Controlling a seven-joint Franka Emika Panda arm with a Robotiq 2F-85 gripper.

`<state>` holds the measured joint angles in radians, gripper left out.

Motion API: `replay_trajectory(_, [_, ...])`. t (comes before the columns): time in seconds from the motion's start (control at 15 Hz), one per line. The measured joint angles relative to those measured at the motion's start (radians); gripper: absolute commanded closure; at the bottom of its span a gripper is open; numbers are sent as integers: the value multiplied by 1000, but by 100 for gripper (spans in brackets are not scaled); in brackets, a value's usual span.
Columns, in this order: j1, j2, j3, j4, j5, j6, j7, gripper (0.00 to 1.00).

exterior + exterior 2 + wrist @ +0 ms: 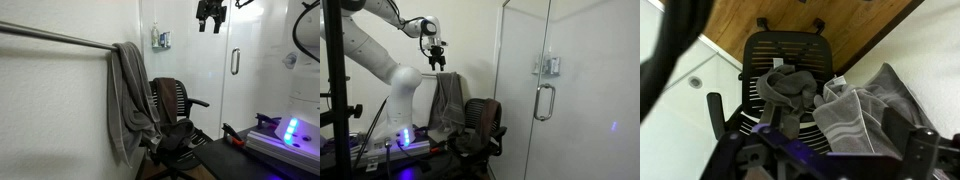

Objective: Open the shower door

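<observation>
My arm is glossy white, built of rounded segments with dark seams at the joints, on a base that glows blue and purple. My gripper is black with two short fingers; it shows dark in an exterior view too

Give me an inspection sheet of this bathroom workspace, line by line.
Surface: black tabletop by the robot base, a few things on it.
Job's things: shower door shut, silver handle untouched.
Clutter: black office chair with dark cloth on its seat; grey towel hanging from a rail.
Claw: claw raised high, far from the handle, holding nothing; open.
Cables: black cables along the arm and down to the base.
Surroundings: white walls, wood floor, blue-lit equipment by the robot base.
</observation>
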<state>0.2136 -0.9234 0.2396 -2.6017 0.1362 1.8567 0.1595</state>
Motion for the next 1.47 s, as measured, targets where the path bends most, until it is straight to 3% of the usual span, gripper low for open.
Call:
replay_trajectory(0.2, [-6, 0, -4, -1, -6, 12, 13, 0])
replay_trajectory(0.33, [-56, 1, -43, -12, -27, 78, 37, 0])
replay_trajectory(0.67, [-245, 25, -270, -36, -80, 203, 19, 0])
replay_trajectory(0.93, [-369, 81, -384, -41, -73, 359, 28, 0])
replay_trajectory(1.27, [-374, 83, -372, -39, -86, 368, 21, 0])
replay_trajectory(1.47, [-403, 112, -344, -80, -180, 566, 22, 0])
